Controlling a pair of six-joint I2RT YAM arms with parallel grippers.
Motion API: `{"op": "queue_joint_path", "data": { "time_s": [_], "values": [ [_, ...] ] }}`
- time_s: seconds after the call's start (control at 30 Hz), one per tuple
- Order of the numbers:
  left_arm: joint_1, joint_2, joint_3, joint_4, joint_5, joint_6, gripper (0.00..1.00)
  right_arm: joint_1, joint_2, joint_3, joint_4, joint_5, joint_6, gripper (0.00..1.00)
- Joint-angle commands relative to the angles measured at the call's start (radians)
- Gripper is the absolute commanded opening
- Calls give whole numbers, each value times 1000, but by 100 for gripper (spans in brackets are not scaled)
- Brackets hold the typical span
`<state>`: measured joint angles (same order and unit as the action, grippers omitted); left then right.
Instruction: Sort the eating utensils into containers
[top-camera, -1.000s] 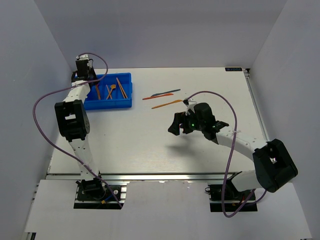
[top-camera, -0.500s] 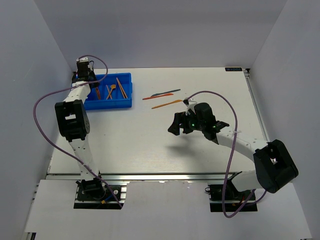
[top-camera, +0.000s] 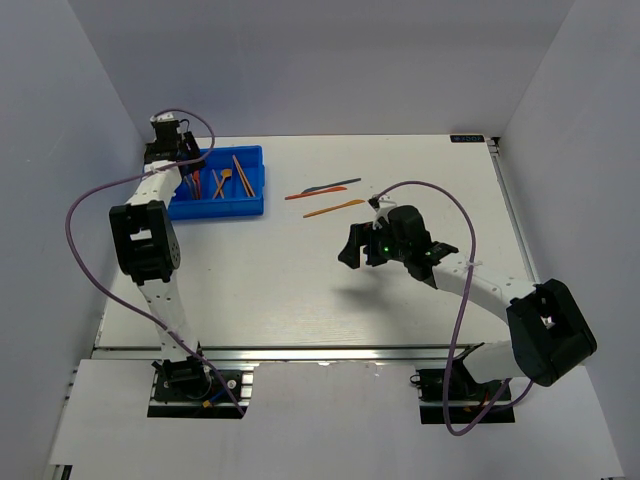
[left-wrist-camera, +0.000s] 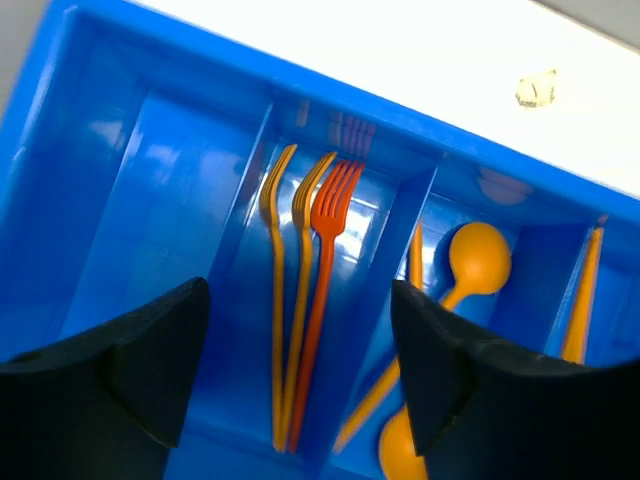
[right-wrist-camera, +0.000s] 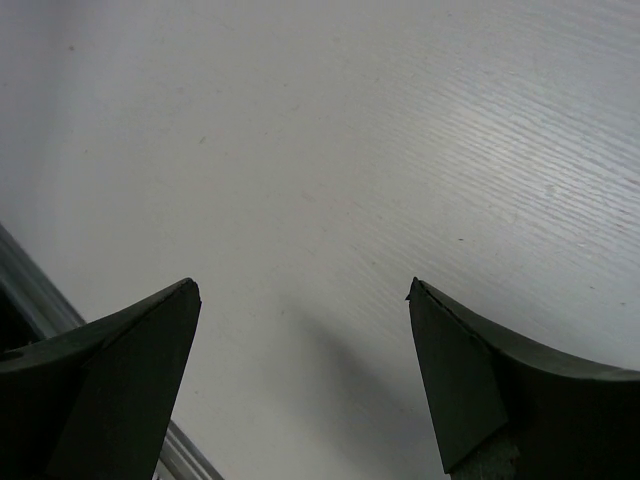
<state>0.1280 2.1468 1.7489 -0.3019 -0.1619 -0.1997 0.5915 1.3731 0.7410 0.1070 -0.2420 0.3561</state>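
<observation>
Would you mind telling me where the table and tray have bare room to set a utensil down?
The table is bare between the blue tray and the right gripper, and right of the loose utensils. In the tray, the compartment left of the forks is bare; the forks and spoons compartments are crowded.

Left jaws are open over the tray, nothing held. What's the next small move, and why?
Probably lift the left gripper away from the tray and carry it right, toward the three utensils lying on the table. Its jaws stand open and empty above the forks in the tray, while the right gripper hangs over bare tabletop.
</observation>
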Motion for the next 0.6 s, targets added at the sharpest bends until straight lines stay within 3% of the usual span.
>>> {"op": "queue_joint_path", "data": {
  "time_s": [0.0,0.03,0.1,0.23,0.27,0.33,0.4,0.57],
  "values": [
    [-37,-163,76,-75,-102,-62,85,5,-14,24,-22,160,6,89],
    [-48,-183,93,-101,-163,-73,98,7,-28,34,-53,215,18,89],
    [-94,-252,113,-146,-180,-93,98,16,-51,43,-85,411,68,89],
    [-282,-306,133,-174,-138,5,98,14,-129,25,-104,552,144,89],
    [-366,-294,162,-196,-108,67,98,11,-137,21,-121,549,136,89],
    [-430,-230,190,-224,-1,130,98,-5,-158,32,-177,540,101,89],
    [-501,-165,198,-267,209,253,97,-27,-180,47,-249,477,60,89],
    [-594,-56,172,-249,315,385,96,-32,-295,38,-348,403,9,89]
  ]
}}
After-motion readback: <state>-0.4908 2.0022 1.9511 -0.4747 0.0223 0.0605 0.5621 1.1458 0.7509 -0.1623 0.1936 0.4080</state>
